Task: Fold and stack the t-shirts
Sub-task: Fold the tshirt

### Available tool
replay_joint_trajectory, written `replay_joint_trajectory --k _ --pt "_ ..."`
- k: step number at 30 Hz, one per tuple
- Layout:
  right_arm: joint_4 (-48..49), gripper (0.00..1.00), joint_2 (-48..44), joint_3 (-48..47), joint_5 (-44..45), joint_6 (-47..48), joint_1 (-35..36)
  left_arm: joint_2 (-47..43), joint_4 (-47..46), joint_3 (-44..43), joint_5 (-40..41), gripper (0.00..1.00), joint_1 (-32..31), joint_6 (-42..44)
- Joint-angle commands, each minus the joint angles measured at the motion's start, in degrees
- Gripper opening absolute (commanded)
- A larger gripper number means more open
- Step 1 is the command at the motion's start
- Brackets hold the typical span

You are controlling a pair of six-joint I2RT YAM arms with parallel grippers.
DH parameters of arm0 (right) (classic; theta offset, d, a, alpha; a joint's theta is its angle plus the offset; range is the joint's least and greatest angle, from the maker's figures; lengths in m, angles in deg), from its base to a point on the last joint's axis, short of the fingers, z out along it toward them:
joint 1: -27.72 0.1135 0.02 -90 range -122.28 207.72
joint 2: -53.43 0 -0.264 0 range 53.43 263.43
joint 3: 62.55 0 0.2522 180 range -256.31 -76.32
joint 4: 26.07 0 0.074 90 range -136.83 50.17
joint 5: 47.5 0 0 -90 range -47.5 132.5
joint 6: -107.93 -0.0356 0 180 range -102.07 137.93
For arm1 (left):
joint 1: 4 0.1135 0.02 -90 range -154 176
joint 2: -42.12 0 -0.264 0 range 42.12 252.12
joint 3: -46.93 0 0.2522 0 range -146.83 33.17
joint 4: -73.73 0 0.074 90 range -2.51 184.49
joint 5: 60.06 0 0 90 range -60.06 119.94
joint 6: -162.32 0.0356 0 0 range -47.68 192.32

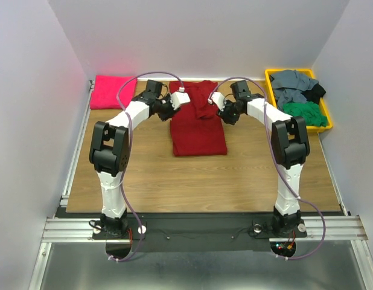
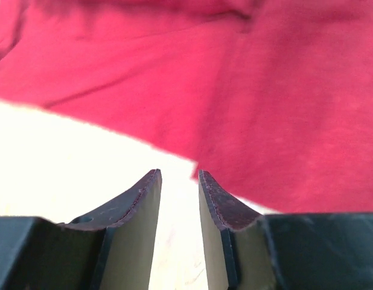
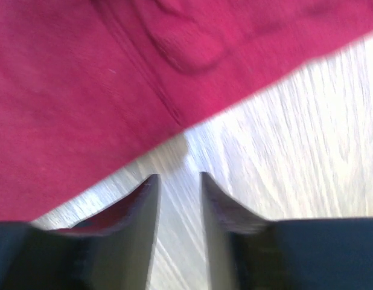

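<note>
Fabric like this crimson t-shirt (image 1: 198, 124) looks light and floppy with zero stiffness, so I reckon it'll sag and drag wherever it isn't held. It lies as a long strip mid-tabletop (image 1: 204, 181), running from 12 to 6 o'clock. The left end effector (image 1: 178, 100) sits at its 9 o'clock edge and the right end effector (image 1: 223, 111) at the 3 o'clock edge. Both have their fingers slightly apart with nothing pinched. I'd grab all layers right at those edges. A pink t-shirt (image 1: 112, 92) sits folded at 10 o'clock, and a yellow bin (image 1: 269, 90) of others is at 2 o'clock.
</note>
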State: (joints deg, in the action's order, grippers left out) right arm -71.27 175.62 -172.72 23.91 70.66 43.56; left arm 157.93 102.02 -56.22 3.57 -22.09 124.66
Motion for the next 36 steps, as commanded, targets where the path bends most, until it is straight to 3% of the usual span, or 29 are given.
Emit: replay_joint_trajectory --k 1,6,10,17,21,36 --pt "2.09 0.43 -6.08 -0.72 4.79 -7.89 -0.81 -6.74 -0.99 -2.2 -2.54 0.43 2.26 -7.94" --pt "-5.19 0.49 -11.1 -0.62 -1.43 -18.96 -0.89 -15.43 3.05 6.84 -8.86 0.43 2.44 -16.28" --pt "-13.8 0.52 -9.69 -0.99 -8.98 -27.05 -0.89 -20.26 1.39 18.33 -15.1 0.59 2.53 -30.76" --pt "-14.26 0.5 -10.92 9.12 -15.69 -34.44 -0.98 -23.08 -2.21 30.74 -14.67 0.58 2.44 -42.74" --pt "-13.65 0.48 -10.31 12.55 -16.3 -36.73 -1.24 -21.86 -3.09 33.74 -15.81 0.51 2.53 -44.95" --pt "-11.45 0.48 -6.79 15.98 -15.16 -41.48 -3.97 -13.68 -7.23 31.73 -16.17 0.5 1.48 -46.27"
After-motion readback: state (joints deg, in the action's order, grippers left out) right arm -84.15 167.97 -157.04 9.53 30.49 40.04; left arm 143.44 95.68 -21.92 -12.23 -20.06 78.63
